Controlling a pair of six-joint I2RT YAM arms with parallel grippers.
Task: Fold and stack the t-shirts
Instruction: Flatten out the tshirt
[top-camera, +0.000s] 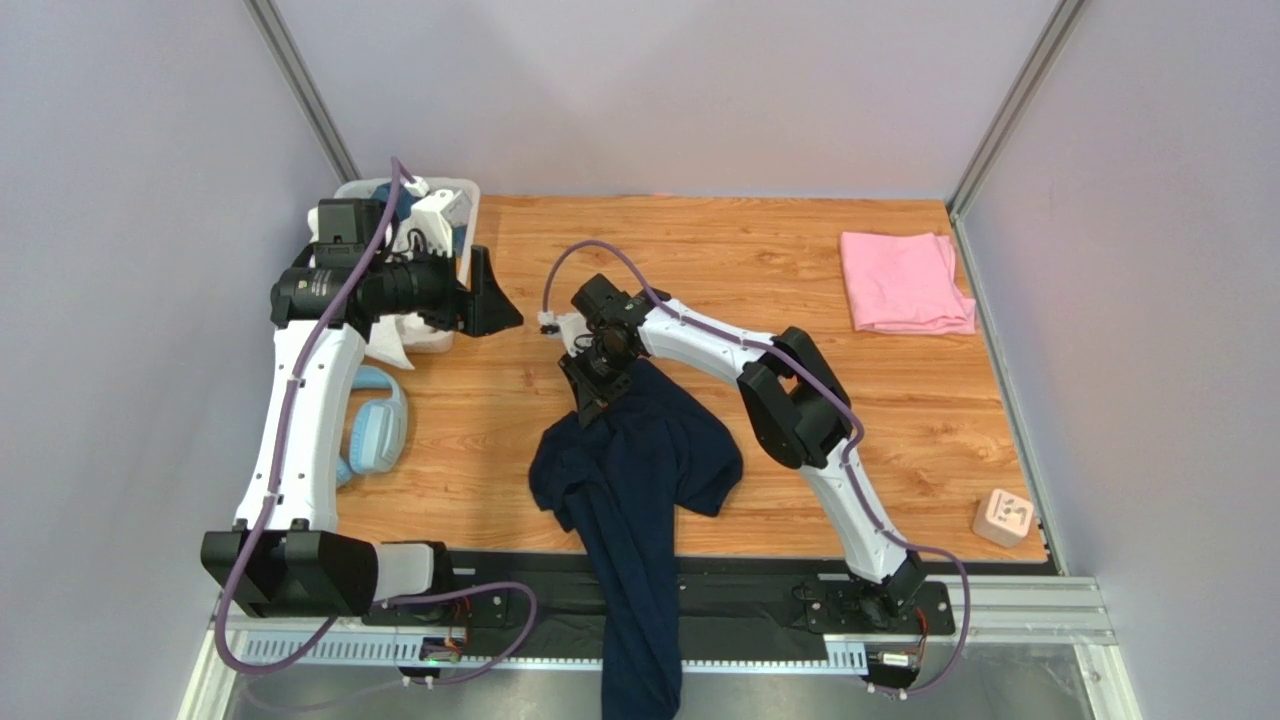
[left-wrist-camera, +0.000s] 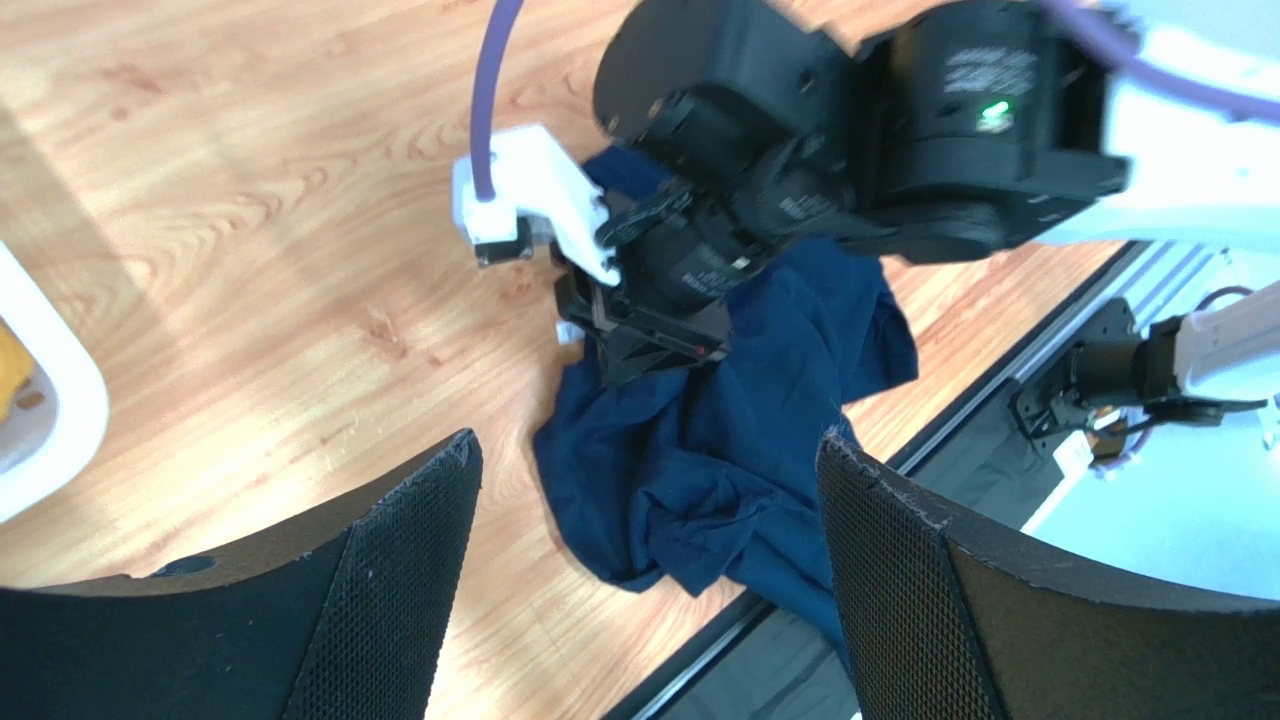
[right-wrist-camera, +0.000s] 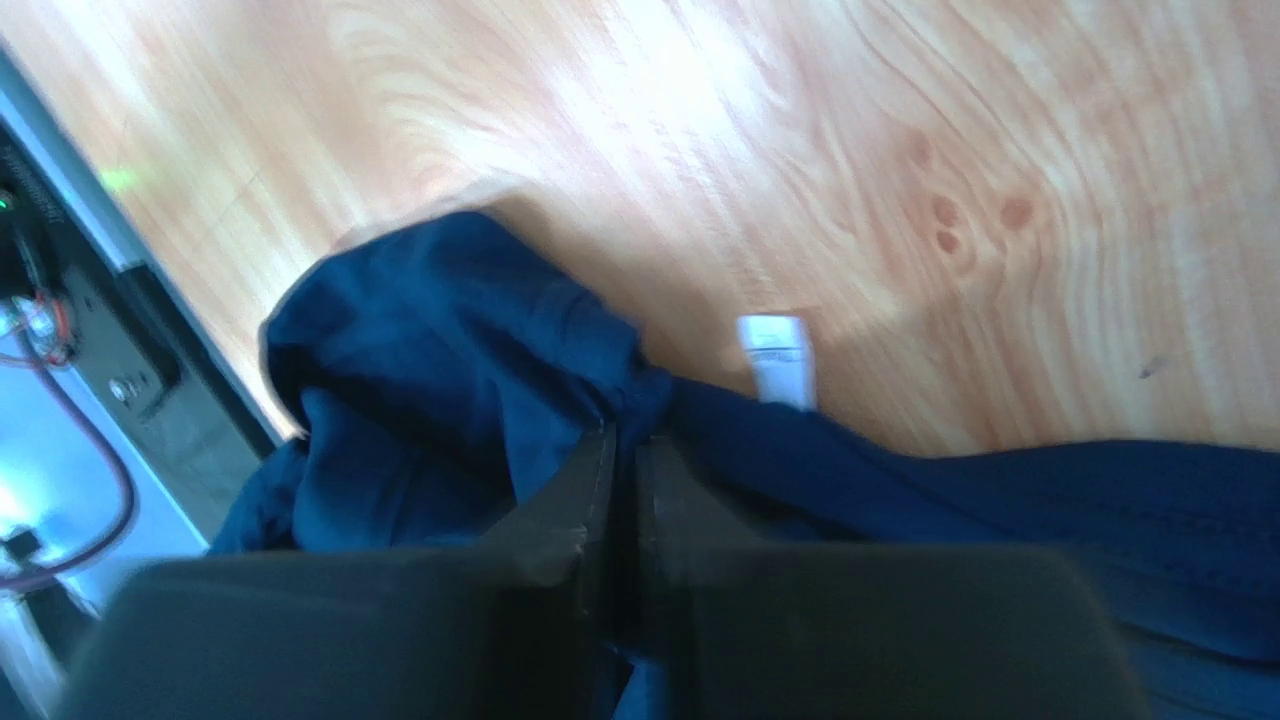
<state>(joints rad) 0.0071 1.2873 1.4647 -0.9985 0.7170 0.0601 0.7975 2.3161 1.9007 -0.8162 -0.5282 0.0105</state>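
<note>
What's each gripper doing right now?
Left gripper: open, holding nothing.
Right gripper: closed on the navy t-shirt.

Tabletop (top-camera: 751, 255): wood grain, orange-brown, smooth, faint sheen where light falls.
Navy shirt (top-camera: 639, 480): soft matt cloth, fine knit, heavily creased.
Pink shirt (top-camera: 902, 282): matt cloth, flatter, few creases.
Left gripper (left-wrist-camera: 646, 450), fingers (left-wrist-camera: 376, 600): black, matt, finely dimpled, rough-looking.
Right gripper (right-wrist-camera: 619, 450): black, matt, plain-faced.
Arm shells (top-camera: 301, 405): white plastic, smooth, mild gloss; joints black, semi-matt.
Cable (left-wrist-camera: 490, 75): purple, smooth sheath.
Rail (top-camera: 1022, 608): grey metal, slotted, dull shine.
Headphones (top-camera: 376, 428): light blue, smooth, plastic look.
</note>
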